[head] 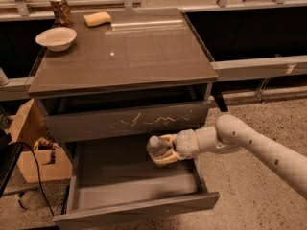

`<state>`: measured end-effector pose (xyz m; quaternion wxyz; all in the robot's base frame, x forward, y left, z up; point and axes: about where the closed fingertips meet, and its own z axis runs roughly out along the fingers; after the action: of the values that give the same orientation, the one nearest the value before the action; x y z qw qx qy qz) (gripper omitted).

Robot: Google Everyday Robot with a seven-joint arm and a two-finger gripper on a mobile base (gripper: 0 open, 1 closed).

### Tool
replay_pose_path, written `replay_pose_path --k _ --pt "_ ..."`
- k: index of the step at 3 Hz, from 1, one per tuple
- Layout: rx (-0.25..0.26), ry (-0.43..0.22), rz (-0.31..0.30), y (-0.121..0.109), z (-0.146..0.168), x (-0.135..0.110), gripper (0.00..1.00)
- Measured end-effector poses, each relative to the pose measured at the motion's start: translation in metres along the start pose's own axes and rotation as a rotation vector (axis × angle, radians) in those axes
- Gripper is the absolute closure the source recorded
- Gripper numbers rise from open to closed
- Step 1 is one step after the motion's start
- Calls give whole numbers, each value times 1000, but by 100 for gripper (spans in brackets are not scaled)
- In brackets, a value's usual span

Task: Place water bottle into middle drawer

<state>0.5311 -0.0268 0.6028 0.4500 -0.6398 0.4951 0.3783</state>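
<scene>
No readable text, label on water bottle illegible — in tool
</scene>
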Motion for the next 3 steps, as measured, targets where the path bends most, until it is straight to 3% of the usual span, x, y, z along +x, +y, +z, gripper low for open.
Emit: replay_pose_path --k 2,3 --pt "-71 -78 3 5 41 23 100" --pt "-125 -91 53 20 61 32 100"
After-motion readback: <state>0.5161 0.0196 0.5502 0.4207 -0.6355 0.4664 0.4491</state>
